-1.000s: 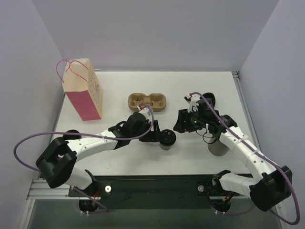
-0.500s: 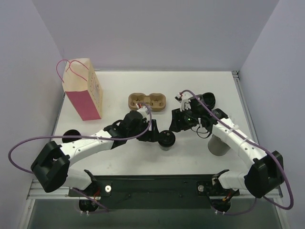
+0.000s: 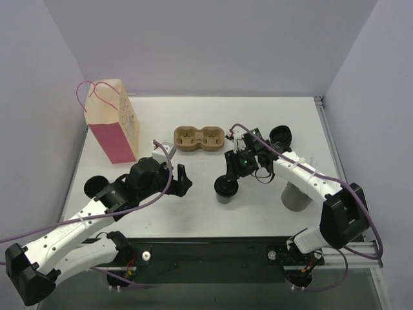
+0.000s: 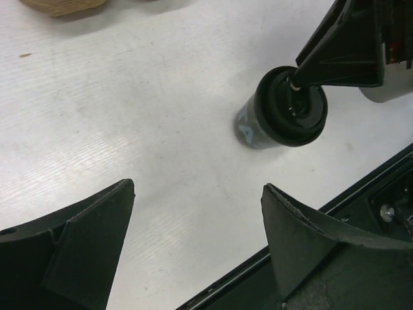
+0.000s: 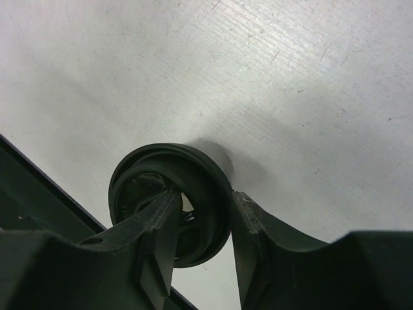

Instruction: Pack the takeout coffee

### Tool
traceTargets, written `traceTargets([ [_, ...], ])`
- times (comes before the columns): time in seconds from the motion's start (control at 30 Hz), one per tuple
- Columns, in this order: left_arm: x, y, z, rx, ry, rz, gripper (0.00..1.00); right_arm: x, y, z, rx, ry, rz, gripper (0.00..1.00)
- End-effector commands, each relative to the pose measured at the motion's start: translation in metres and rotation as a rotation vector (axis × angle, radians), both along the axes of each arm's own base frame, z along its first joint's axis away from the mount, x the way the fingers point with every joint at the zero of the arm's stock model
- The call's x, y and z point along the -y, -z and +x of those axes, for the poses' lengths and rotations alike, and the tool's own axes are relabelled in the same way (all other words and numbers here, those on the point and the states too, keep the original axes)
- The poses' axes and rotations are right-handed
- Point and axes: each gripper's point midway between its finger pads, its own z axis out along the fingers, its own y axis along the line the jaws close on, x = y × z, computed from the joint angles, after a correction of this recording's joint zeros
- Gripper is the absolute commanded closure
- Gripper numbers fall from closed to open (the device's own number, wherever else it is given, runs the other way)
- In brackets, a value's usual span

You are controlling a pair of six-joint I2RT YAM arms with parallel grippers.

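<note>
A small black takeout coffee cup [image 3: 225, 188] with its lid on stands upright near the table's front middle; it also shows in the left wrist view [image 4: 284, 113]. My right gripper [image 3: 230, 179] comes down on it from the back right. One finger sits inside the lid's recess and the other presses the outside of the rim [image 5: 210, 187], so the right gripper [image 5: 203, 206] is shut on the rim. My left gripper [image 3: 184, 181] hangs to the cup's left, well apart from it. In its wrist view the left gripper [image 4: 197, 187] is open over bare table.
The brown two-well pulp tray [image 3: 200, 138] lies behind the cup. A pink and tan paper bag [image 3: 113, 126] stands at the back left. A taller grey cylinder [image 3: 295, 197] and a loose black lid [image 3: 282, 135] are at the right. Another black round object [image 3: 97, 185] sits at the left.
The left gripper let go of the cup, opened wider and drew back to the left. The right gripper moved left and down onto the cup and narrowed around its rim.
</note>
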Motion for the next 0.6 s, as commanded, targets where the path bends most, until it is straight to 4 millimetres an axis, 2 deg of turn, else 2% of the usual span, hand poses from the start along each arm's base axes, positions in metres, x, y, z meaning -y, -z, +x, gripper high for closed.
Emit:
traceTargets([
  [0.0, -0.033, 0.009, -0.007, 0.033, -0.054, 0.078, 0.10, 0.001, 0.000, 0.003, 0.021, -0.012, -0.041, 0.67],
  [0.1, -0.038, -0.002, -0.012, 0.058, -0.048, 0.056, 0.10, 0.002, 0.002, 0.003, 0.022, -0.006, -0.056, 0.72],
  [0.17, -0.046, -0.006, -0.014, 0.071, -0.068, 0.069, 0.10, 0.001, 0.001, 0.003, 0.024, -0.002, -0.054, 0.84],
  [0.27, -0.055, -0.008, -0.018, 0.083, -0.076, 0.086, 0.10, 0.007, -0.003, 0.008, 0.056, 0.055, -0.076, 0.97],
  [0.3, -0.057, -0.007, -0.019, 0.085, -0.080, 0.084, 0.10, 0.015, -0.006, 0.015, 0.085, 0.104, -0.108, 1.00],
  [0.4, -0.058, -0.014, -0.024, 0.115, -0.079, 0.062, 0.10, 0.032, -0.017, 0.029, 0.151, 0.215, -0.154, 1.00],
  [0.57, -0.069, -0.022, -0.030, 0.154, -0.127, 0.054, 0.07, 0.086, -0.040, 0.056, 0.248, 0.469, -0.229, 1.00],
])
